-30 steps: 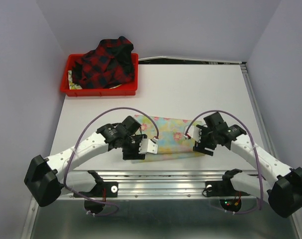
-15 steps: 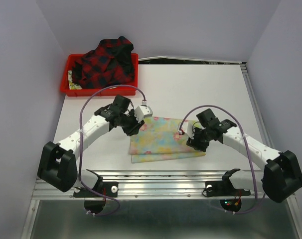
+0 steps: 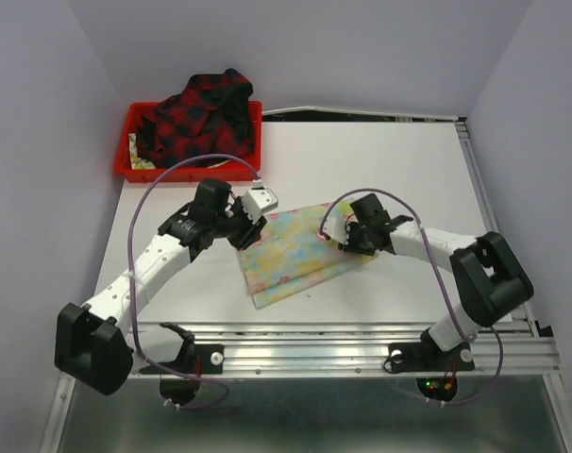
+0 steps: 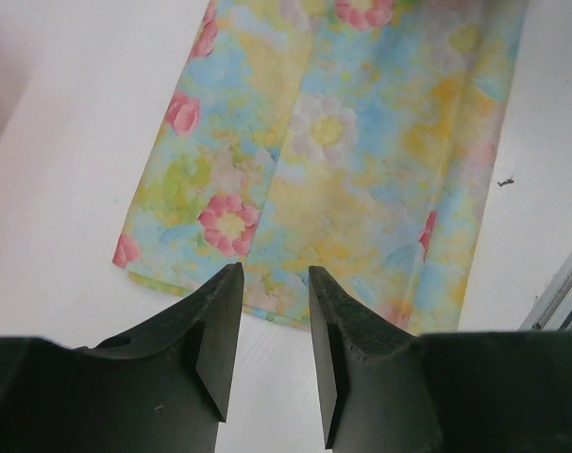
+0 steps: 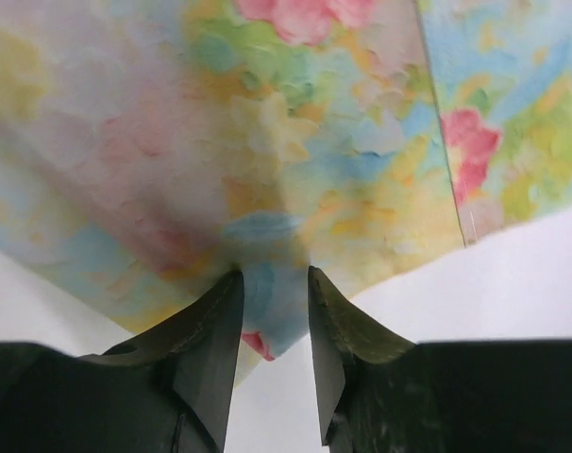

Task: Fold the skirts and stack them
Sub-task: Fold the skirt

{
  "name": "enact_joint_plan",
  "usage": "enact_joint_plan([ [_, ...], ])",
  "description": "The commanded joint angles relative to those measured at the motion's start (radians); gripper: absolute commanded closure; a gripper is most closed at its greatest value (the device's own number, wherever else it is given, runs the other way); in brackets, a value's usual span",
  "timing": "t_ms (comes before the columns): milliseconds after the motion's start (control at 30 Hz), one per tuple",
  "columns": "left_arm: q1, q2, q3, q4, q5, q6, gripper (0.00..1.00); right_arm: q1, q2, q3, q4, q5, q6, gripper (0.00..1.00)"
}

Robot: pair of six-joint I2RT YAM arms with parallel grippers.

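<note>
pale lilac walls (image 3: 41, 94) close in a white table (image 3: 409, 170). at its far left corner a red tray (image 3: 126, 168) holds the plaid skirt (image 3: 201, 118), heaped and unfolded, spilling over the tray's back rim. nearer the middle, the left gripper (image 4: 270, 283) hangs over the left end of the floral skirt (image 3: 286, 260), its fingers apart by a narrow gap with nothing seen pinched between them; the hem lies flat on the table well below the tips. the floral skirt lies mid-table, well apart from the tray, already doubled into a slim band that sits askew to the table edge. at its right end the right gripper (image 5: 270, 283) is clamped on a corner of the cloth, which puckers into the gap between the fingers and looks lifted off the surface. the step in hand appears to be another fold of this skirt, or squaring it up. to do it well, the left gripper should probably come down and pinch all layers at its end before anything is carried; a one-sided lift would likely drag the band askew or peel the top layer away. both ends would best travel level and land edge on edge, released only once the cloth rests flat. the plaid skirt is not yet folded, so the task looks less than half done.
</note>
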State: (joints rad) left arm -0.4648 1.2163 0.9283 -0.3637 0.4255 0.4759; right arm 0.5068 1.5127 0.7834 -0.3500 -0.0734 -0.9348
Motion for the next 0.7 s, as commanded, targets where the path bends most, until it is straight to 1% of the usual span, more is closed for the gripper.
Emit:
enact_joint_plan([
  [0, -0.009, -0.089, -0.048, 0.061, -0.017, -0.017, 0.54, -0.031, 0.151, 0.080, 0.189, 0.107, -0.099, 0.62],
  [33, -0.012, -0.107, -0.072, 0.077, -0.028, -0.032, 0.54, -0.056, 0.179, 0.103, 0.231, 0.113, -0.133, 0.62],
  [100, -0.024, -0.115, -0.091, 0.117, -0.077, -0.059, 0.55, -0.082, 0.199, 0.172, 0.288, 0.151, -0.145, 0.61],
  [167, -0.072, -0.109, -0.103, 0.146, -0.128, -0.100, 0.55, -0.108, 0.213, 0.253, 0.301, 0.170, -0.054, 0.59],
  [200, -0.096, -0.101, -0.103, 0.175, -0.193, -0.117, 0.55, -0.137, 0.202, 0.298, 0.295, 0.169, -0.006, 0.56],
  [233, -0.122, -0.094, -0.100, 0.183, -0.214, -0.126, 0.55, -0.154, 0.187, 0.374, 0.278, 0.152, 0.043, 0.53],
  [267, -0.149, -0.066, -0.088, 0.187, -0.228, -0.134, 0.56, -0.172, 0.167, 0.413, 0.200, 0.124, 0.159, 0.51],
  [300, -0.194, -0.048, -0.079, 0.196, -0.235, -0.138, 0.57, -0.201, 0.129, 0.448, 0.147, 0.080, 0.216, 0.50],
  [333, -0.218, -0.028, -0.053, 0.200, -0.240, -0.146, 0.57, -0.212, 0.107, 0.497, 0.094, 0.034, 0.275, 0.49],
  [367, -0.239, 0.024, -0.034, 0.200, -0.241, -0.166, 0.58, -0.221, 0.086, 0.502, 0.012, 0.011, 0.407, 0.48],
  [433, -0.282, 0.083, 0.021, 0.200, -0.231, -0.187, 0.58, -0.247, 0.008, 0.476, -0.035, -0.048, 0.540, 0.48],
  [467, -0.294, 0.142, 0.041, 0.198, -0.212, -0.207, 0.58, -0.248, -0.017, 0.424, -0.073, -0.071, 0.661, 0.48],
  [500, -0.316, 0.197, 0.076, 0.198, -0.209, -0.218, 0.59, -0.258, -0.060, 0.392, -0.086, -0.125, 0.721, 0.48],
  [533, -0.324, 0.225, 0.092, 0.200, -0.205, -0.227, 0.59, -0.258, -0.074, 0.326, -0.102, -0.147, 0.839, 0.48],
  [567, -0.337, 0.247, 0.107, 0.204, -0.182, -0.243, 0.60, -0.267, -0.084, 0.294, -0.107, -0.202, 0.890, 0.48],
  [600, -0.337, 0.268, 0.119, 0.209, -0.176, -0.243, 0.61, -0.267, -0.089, 0.265, -0.113, -0.203, 0.933, 0.48],
  [633, -0.353, 0.303, 0.139, 0.215, -0.174, -0.258, 0.63, -0.267, -0.091, 0.235, -0.112, -0.259, 1.027, 0.48],
  [667, -0.359, 0.321, 0.148, 0.223, -0.163, -0.264, 0.63, -0.267, -0.088, 0.187, -0.106, -0.308, 1.072, 0.48],
])
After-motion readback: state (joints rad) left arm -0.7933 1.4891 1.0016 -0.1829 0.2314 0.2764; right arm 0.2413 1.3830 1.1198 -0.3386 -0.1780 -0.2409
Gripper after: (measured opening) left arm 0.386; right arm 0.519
